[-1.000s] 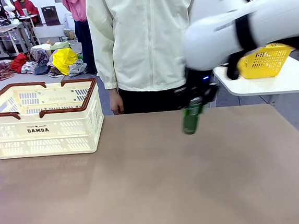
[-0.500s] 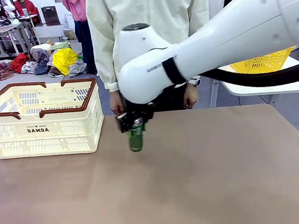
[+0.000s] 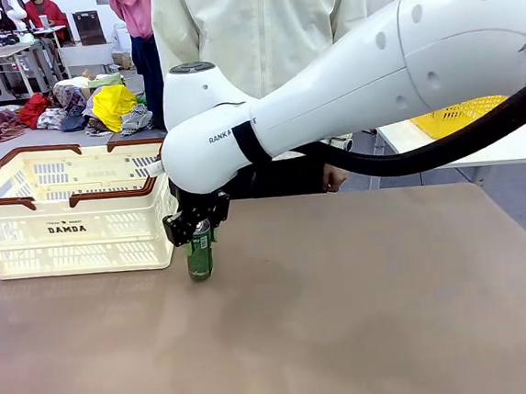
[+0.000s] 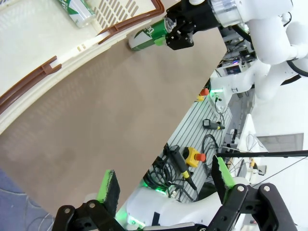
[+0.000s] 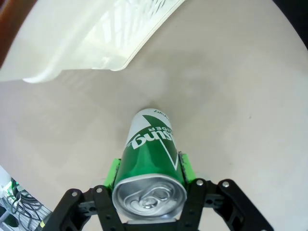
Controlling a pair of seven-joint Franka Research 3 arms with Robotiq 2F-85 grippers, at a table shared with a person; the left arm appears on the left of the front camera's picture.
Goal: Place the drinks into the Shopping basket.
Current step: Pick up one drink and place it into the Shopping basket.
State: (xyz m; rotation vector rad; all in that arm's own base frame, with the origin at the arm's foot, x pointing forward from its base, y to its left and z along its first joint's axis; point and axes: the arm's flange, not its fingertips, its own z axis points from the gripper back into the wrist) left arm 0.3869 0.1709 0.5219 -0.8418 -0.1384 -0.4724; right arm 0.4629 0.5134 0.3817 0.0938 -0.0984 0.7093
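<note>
My right gripper (image 3: 197, 232) is shut on a green drink can (image 3: 199, 253) with a silver top, held upright just above the table by the Shopping basket's right front corner. The cream slotted basket (image 3: 25, 213), brown-rimmed and marked "DAMDA", stands at the table's left rear. The right wrist view looks down on the same can (image 5: 150, 154) between the green pads of the right gripper (image 5: 149, 169), with the basket's corner (image 5: 96, 38) just beyond. My left gripper (image 4: 166, 180) is open and holds nothing. Another green can (image 4: 77, 10) lies inside the basket (image 4: 29, 91).
A person in a pale jacket stands at the far side, one hand (image 3: 335, 177) near the table edge. A yellow basket (image 3: 459, 115) sits on a white side table at the right. The brown tabletop (image 3: 366, 317) is bare in the middle and on the right.
My right arm has swept left across the table with the green can, from right of centre to beside the basket's corner, and has come lower.
</note>
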